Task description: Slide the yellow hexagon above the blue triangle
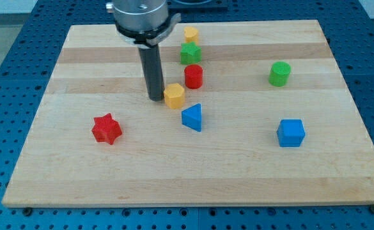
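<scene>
Listing the contents of the wooden counter [59, 160] at this moment: one dark rod, its lower end, my tip [156, 98], resting on the surface just left of the yellow hexagon [174, 96], touching or very nearly touching it; which of the two cannot be told. No jaws are fitted, so nothing is gripped or held; the rod can only push. Task items: the yellow hexagon, lying just far and slightly left of the blue triangle [192, 117], the two close but apparently apart. Judged from this arrangement, the task is nearly complete or already met: the hexagon sits on the far side of the triangle, which reads as "above" in the view, though offset a little to the left. What remains, if anything, is a small nudge rightward to centre it over the triangle, a move suited to the tip's present place on the hexagon's left. Other items: a red cylinder [194, 76] just far and right of the hexagon; a green star [190, 53] beyond that; a second yellow block [191, 33], shape unclear, near the far edge; a green cylinder [279, 73] at the right; a blue cube [291, 133] at the near right; a red star [106, 129] at the near left.
</scene>
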Available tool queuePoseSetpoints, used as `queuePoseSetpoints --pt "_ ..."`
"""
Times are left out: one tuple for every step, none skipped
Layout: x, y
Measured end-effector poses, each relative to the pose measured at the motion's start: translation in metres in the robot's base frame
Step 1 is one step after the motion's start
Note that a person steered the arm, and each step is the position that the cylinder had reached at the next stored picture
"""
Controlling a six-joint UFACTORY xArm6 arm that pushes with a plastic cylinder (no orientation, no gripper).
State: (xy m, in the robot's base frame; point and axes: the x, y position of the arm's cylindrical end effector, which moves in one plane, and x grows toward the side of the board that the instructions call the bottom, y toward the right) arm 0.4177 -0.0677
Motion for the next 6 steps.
queuePoseSetpoints --pt "0.0 0.01" --pt "0.0 0.011" --pt "0.0 0.011" --pt "0.0 0.015" --pt "0.0 0.015" --pt "0.0 0.021"
